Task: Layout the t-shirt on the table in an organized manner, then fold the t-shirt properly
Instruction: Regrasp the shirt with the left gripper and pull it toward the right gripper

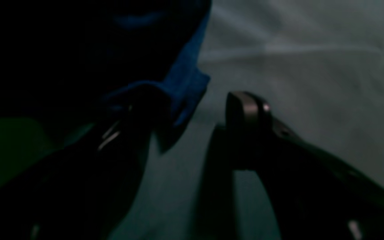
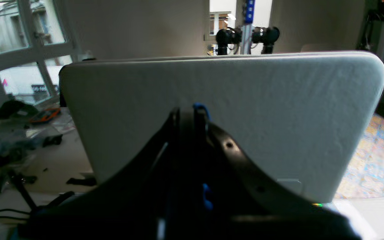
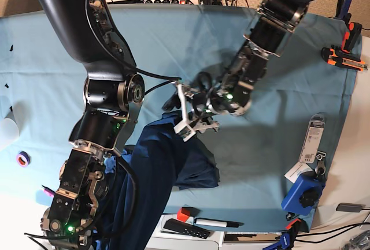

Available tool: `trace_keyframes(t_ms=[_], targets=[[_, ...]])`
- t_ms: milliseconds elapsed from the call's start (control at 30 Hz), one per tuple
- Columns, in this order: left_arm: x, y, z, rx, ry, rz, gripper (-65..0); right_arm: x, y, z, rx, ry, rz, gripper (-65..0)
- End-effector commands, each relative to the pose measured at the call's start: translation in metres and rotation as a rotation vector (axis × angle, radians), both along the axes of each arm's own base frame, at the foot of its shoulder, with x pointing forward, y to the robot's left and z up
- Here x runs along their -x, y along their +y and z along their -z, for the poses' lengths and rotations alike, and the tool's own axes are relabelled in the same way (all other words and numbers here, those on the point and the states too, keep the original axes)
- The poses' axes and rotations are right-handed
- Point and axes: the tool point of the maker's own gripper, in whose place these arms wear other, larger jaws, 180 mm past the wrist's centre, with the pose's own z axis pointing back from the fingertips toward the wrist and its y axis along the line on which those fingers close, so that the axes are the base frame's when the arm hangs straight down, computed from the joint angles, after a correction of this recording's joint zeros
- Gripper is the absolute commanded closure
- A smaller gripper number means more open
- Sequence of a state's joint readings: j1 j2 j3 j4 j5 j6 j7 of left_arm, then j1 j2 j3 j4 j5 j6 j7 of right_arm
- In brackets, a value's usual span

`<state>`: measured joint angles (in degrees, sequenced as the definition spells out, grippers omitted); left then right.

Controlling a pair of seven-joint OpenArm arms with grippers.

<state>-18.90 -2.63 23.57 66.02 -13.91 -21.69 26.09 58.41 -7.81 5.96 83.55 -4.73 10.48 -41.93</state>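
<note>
Laying-out step, not yet folding. The t-shirt point(image 3: 156, 175) is bunched and partly held up, stretching from the middle of the bench point(image 3: 52, 71) to the raised right gripper, only its far end on the bench. The right gripper point(image 2: 192, 111) has its fingers together on a pinch of blue cloth, seen only as a sliver between the tips. The left gripper point(image 3: 193, 120) has its fingers apart at the cloth's far end — the wrist view shows a blue hem point(image 1: 185, 86) against one finger, the other standing clear. Judged next: the left closes on that hem, then both draw the cloth apart and inward. Open room lies across the far and left bench; to the right, tools point(image 3: 341, 56) and a blue device point(image 3: 302, 195) crowd the edge, and a marker point(image 3: 217, 223) and remote point(image 3: 185, 228) sit just beside the cloth.
</note>
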Motion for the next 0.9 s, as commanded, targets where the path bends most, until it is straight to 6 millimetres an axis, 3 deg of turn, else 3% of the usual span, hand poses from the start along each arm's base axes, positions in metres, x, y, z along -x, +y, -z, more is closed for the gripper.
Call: trace_keyframes(t_ms=[0, 100, 200, 367, 400, 567, 767, 867], targets=[[-0.011, -0.004, -0.013, 0.002, -0.035, -0.018, -35.0, 0.008, 0.002, -0.035, 0.003, -0.098, -0.007, 0.0], [-0.016, 0.000, -0.009, -0.033, -0.023, -0.078, -33.1, 0.008, 0.002, -0.034, 0.004, -0.093, -0.007, 0.0], [-0.018, 0.005, -0.006, -0.059, -0.014, -0.106, -26.6, 0.008, 0.002, -0.034, 0.003, -0.089, -0.007, 0.0], [-0.017, 0.007, -0.003, -0.072, -0.003, -0.103, -2.4, 0.007, 0.002, -0.031, 0.006, -0.072, -0.007, 0.0], [-0.017, 0.007, -0.003, -0.076, -0.001, -0.102, 0.0, 0.006, 0.002, -0.029, 0.009, -0.064, -0.006, 0.0], [-0.020, 0.021, -0.017, -0.121, -0.051, -0.076, 0.0, 0.004, -0.016, -0.020, 0.049, -0.011, 0.048, 0.0], [-0.036, 0.077, -0.064, -0.210, -0.226, -0.090, 0.0, 0.004, -0.060, 0.004, 0.100, 0.065, 0.138, 0.0], [-0.040, 0.104, -0.078, -0.261, -0.287, -0.095, 0.0, 0.005, -0.079, 0.022, 0.123, 0.109, 0.174, 0.0]])
